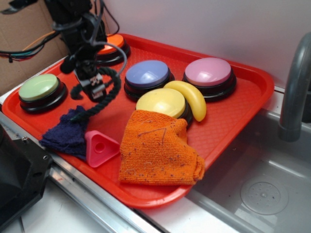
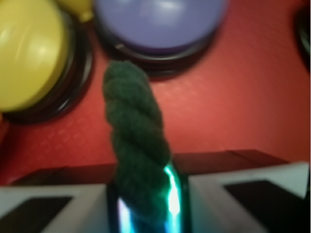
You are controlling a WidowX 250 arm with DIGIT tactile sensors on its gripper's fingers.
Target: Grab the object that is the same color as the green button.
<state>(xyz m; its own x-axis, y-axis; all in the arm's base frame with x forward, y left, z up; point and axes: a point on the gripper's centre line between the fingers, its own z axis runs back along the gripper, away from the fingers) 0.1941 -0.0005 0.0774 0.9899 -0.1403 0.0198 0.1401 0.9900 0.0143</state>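
Grasp step: black gripper (image 1: 95,87), upper left of the exterior frame, is clamped on the dark green twisted rope toy (image 1: 108,94) near the pale-green domed button (image 1: 39,87); next move, likely a straight lift.

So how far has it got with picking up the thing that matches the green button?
Mostly done, it seems. The hand is shut on the dark green rope, the match for the green button. The rope's loop looks lifted, while its tail seems to reach the blue cloth on the red tray. Left: raising it fully clear.
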